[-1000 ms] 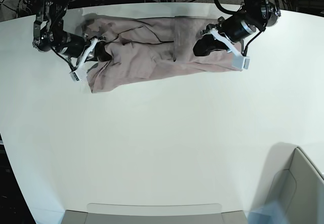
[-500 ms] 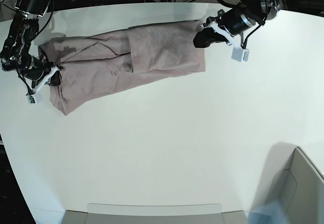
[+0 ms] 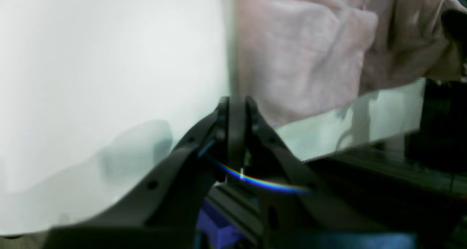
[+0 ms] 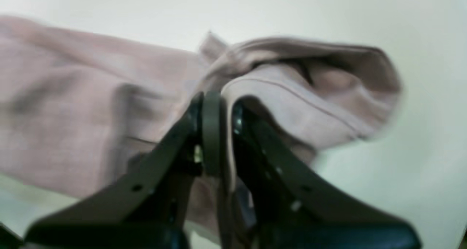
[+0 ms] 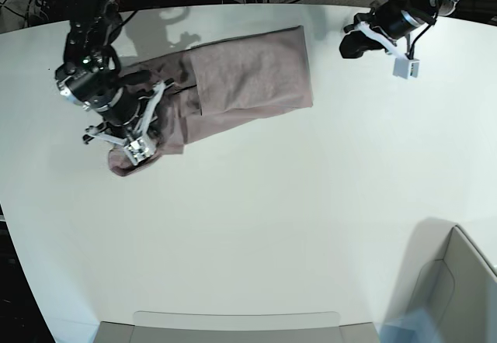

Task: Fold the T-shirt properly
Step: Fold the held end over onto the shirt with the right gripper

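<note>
The dusty pink T-shirt (image 5: 248,79) lies as a long folded band at the back of the white table (image 5: 256,219), its left end bunched. My right gripper (image 5: 132,151) is at that bunched end. In the right wrist view the right gripper (image 4: 219,106) is shut on a fold of the T-shirt (image 4: 303,95), with cloth pinched between the fingers. My left gripper (image 5: 347,48) is off the shirt, to the right of its right edge. In the left wrist view the left gripper (image 3: 237,104) is shut and empty, and the T-shirt (image 3: 299,55) lies just beyond it.
A grey box (image 5: 458,281) stands at the front right corner. A flat grey tray (image 5: 233,323) sits at the front edge. The table's back edge (image 3: 365,106) and dark frame run close behind the left gripper.
My left gripper has moved away from the shirt's right end, up and right. My right arm has moved inward from the far left, carrying the shirt's left end and bunching it.
</note>
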### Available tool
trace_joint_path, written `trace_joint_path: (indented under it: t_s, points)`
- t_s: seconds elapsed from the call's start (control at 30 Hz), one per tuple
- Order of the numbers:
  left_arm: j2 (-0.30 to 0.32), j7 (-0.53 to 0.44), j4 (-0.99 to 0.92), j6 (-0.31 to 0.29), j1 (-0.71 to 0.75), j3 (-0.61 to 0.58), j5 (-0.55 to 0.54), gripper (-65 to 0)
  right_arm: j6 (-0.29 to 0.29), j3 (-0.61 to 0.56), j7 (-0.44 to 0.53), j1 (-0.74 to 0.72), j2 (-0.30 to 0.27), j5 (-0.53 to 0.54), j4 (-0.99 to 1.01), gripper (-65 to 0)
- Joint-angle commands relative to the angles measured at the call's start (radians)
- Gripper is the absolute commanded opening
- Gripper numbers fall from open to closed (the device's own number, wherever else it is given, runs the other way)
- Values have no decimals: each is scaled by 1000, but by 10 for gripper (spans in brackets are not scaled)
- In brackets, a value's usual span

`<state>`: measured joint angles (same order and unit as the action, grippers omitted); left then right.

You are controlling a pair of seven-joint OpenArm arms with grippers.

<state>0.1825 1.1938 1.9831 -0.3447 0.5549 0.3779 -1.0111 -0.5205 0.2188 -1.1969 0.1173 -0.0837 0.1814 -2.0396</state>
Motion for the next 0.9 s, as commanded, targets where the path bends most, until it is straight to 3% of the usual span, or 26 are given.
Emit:
trace_joint_path:
  t_s: [0.0, 0.4, 0.53, 0.73, 0.87]
  points:
    - [7, -12, 17, -6, 11, 19, -19, -650, -3, -37, 18, -11, 9, -35, -26, -650]
    - [7, -12, -23, -6, 6, 91, -13, -650, -3, -460, 18, 6, 109, -230, -26, -650]
    - [5, -12, -60, -6, 4, 89, -13, -650, -2, -559, 22, 8, 143, -325, -16, -650]
    - [5, -12, -66, -6, 3, 92, -13, -650, -2, -704, 108, 6, 169, -478, 98, -650]
    - [5, -12, -66, -6, 3, 92, -13, -650, -2, -783, 110, -3, 175, -506, 178, -650]
